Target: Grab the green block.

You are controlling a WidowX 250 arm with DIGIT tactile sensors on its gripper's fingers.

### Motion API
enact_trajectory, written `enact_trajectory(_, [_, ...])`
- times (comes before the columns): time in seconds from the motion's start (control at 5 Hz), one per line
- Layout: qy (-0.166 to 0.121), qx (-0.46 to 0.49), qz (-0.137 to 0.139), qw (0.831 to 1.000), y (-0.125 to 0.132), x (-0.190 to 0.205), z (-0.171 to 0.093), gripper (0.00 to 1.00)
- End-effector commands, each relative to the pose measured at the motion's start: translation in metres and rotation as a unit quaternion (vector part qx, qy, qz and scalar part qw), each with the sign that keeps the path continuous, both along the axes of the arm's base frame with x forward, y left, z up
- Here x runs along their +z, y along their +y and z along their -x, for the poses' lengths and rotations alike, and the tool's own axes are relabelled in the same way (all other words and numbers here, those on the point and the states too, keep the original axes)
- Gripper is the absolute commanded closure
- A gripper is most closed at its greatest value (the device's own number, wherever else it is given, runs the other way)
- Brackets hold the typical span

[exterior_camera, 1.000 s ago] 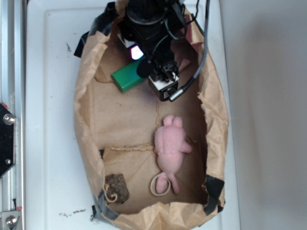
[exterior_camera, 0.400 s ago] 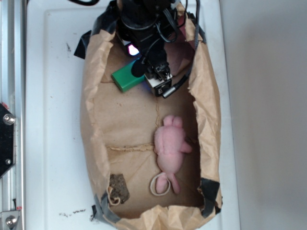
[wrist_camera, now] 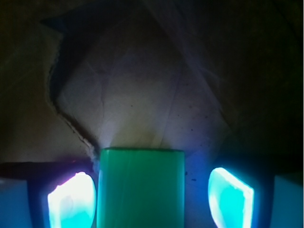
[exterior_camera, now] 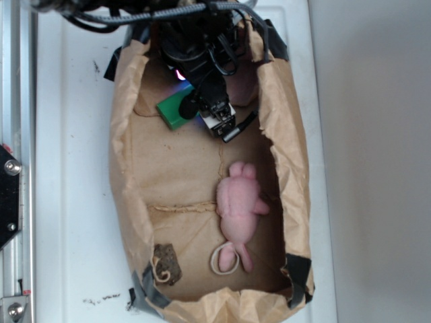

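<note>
The pincer (wrist_camera: 152,194) stands open astride the green block (wrist_camera: 140,187), holding nothing; center it toward the right pad (wrist_camera: 230,197), then close.

A white tabletop (exterior_camera: 74,168) (scuffed with small dark marks near its lower edge) lay under everything. A metal rail (exterior_camera: 15,134) with bolts ran along its left side. To the right, a plain grey surface (exterior_camera: 377,161) stretched away, evenly lit.
</note>
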State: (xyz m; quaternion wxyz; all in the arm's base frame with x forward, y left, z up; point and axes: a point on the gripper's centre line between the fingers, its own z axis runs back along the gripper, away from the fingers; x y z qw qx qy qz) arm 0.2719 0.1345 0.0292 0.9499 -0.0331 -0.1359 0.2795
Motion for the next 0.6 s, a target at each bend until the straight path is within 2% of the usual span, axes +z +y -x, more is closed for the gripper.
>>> enact_trajectory(0.0, [-0.011,-0.007,-0.011,1.0,-0.009,0.006,0.014,1.0])
enact_trajectory(0.2, [-0.015,-0.011,-0.011,1.0,-0.012,0.01,0.019,1.0])
enact_trajectory(0.4, [-0.012,-0.057,-0.021,0.998,-0.015,0.019,0.02,1.0])
